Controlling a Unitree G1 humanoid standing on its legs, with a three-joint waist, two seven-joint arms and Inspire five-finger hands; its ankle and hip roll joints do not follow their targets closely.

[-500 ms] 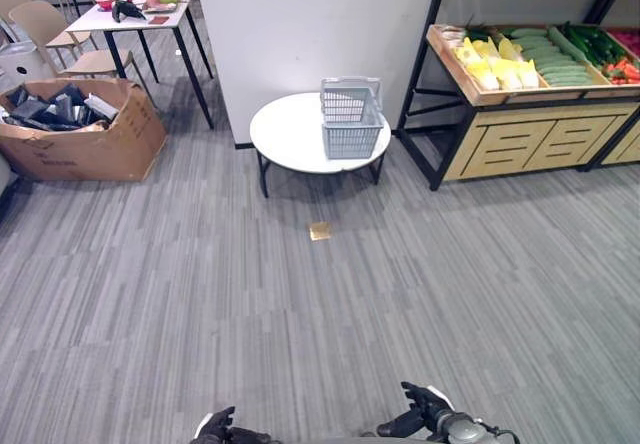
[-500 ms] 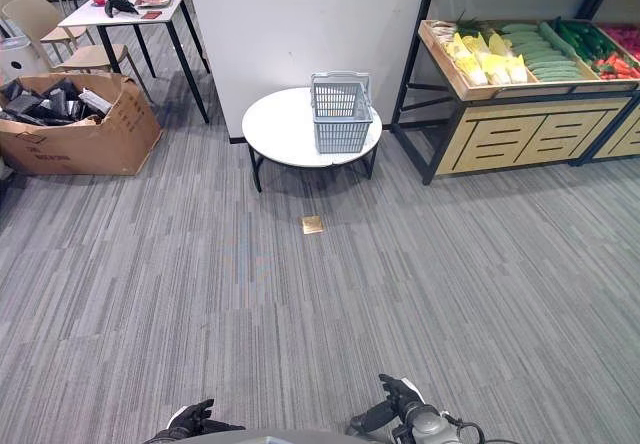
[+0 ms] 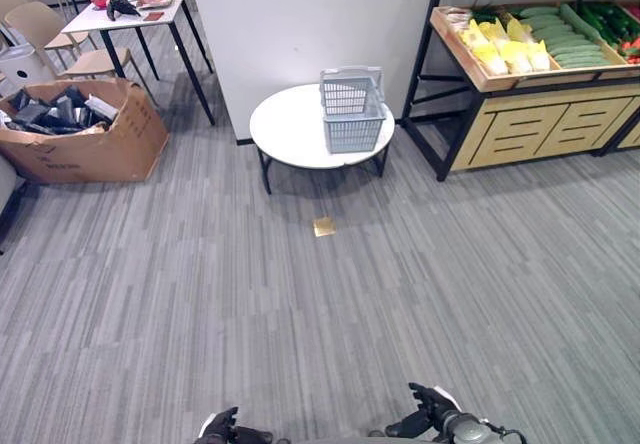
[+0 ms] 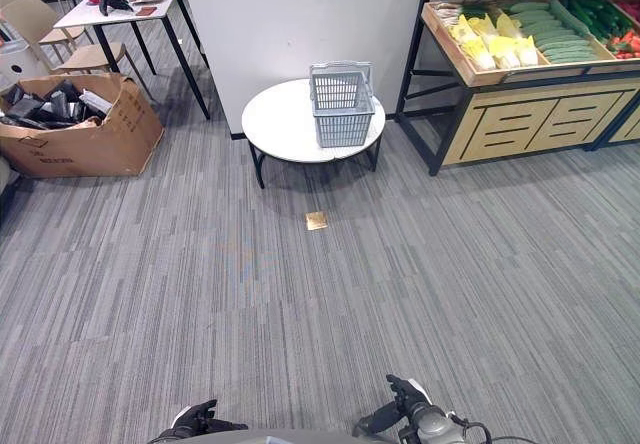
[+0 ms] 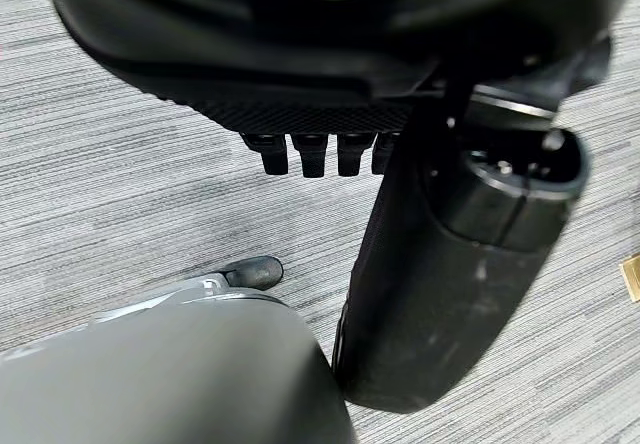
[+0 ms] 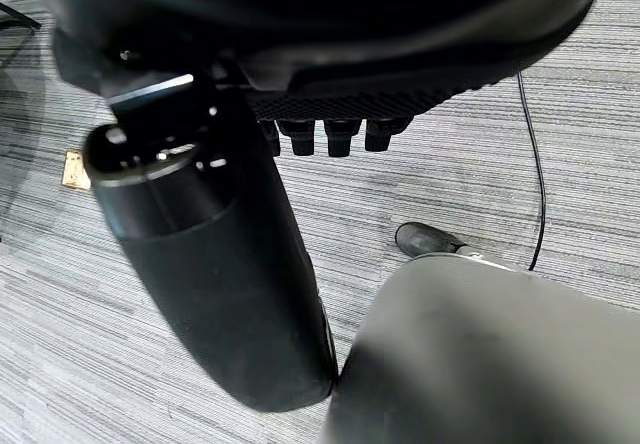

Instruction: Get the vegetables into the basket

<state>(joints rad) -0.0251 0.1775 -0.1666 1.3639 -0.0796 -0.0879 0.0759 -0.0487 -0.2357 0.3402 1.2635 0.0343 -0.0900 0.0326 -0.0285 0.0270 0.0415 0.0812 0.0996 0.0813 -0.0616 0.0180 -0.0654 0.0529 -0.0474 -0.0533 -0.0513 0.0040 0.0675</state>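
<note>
A grey plastic basket (image 3: 352, 114) stands on a round white table (image 3: 290, 134) ahead, in front of a white wall. To its right, a wooden crate on a black rack holds the vegetables: yellow ones (image 3: 505, 54), long green ones (image 3: 565, 44) and some red ones (image 4: 622, 50) at the far edge. My left hand (image 3: 225, 429) and right hand (image 3: 430, 416) hang low at the near edge of the eye views, far from both. Each wrist view shows relaxed fingers (image 5: 300, 154) and a thumb (image 6: 210, 264) over bare carpet, holding nothing.
A cardboard box (image 3: 80, 129) of dark items sits at the left. Behind it stand a white table (image 3: 140, 9) with dishes and beige chairs (image 3: 50, 29). A small tan square (image 3: 323, 226) lies on the grey carpet. Wooden drawers (image 3: 530, 129) sit under the crate.
The whole picture has shifted a little, so the camera has moved. Both hands stay low and hold nothing.
</note>
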